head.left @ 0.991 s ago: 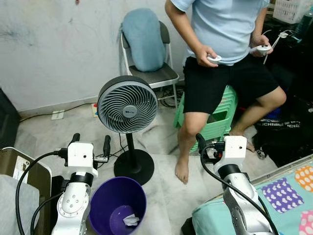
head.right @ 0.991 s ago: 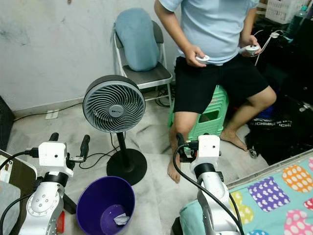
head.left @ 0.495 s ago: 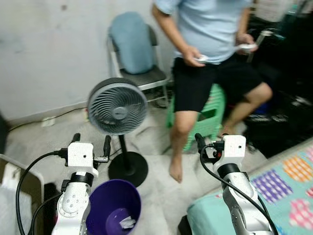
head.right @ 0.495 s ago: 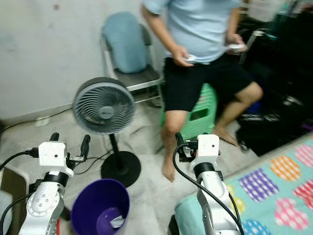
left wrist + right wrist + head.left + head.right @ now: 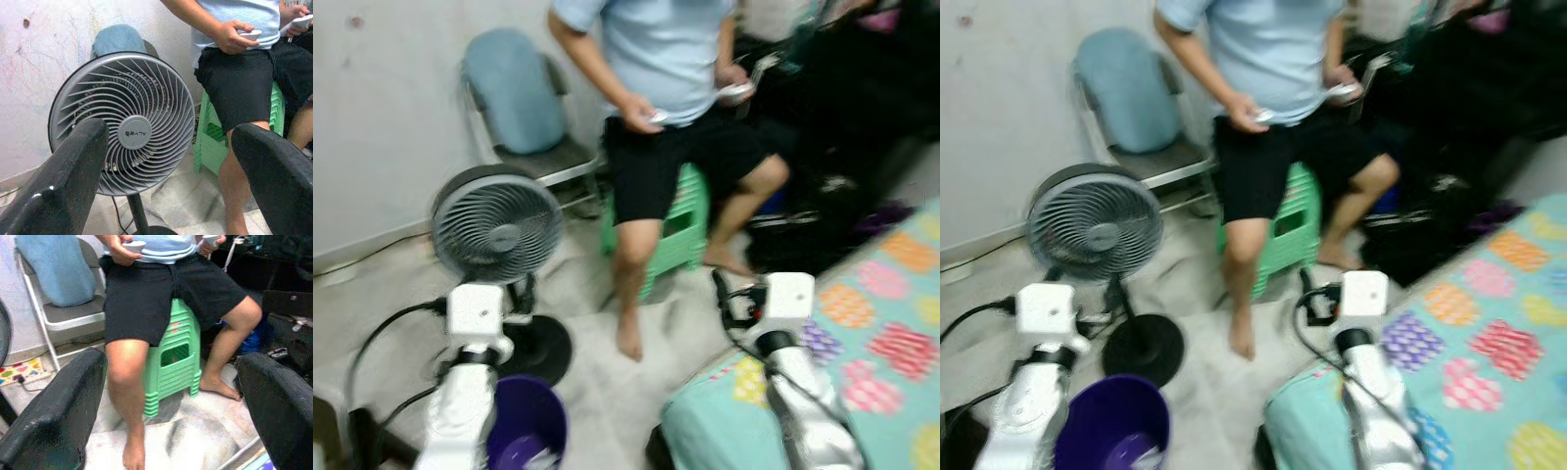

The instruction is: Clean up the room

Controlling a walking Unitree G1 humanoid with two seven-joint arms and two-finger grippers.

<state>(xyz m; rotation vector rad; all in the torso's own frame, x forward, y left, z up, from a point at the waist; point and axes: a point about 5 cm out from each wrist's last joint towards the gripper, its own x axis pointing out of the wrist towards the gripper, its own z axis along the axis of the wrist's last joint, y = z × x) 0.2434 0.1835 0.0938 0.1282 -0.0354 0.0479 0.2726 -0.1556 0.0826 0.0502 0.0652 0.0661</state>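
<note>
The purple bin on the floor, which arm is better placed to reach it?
Probably the left. The purple bin sits just beside the left pincer, whose fingers are open and empty. The right pincer hangs over the bed, farther away.

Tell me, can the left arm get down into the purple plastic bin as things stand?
Probably yes. The purple plastic bin sits open-topped just beside the left arm, and the left gripper, fingers open, is raised above it by the grey fan; nothing covers the bin.

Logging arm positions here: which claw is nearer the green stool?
Right. The right claw sits just in front of the green stool; the left claw is farther off, by the fan.
</note>
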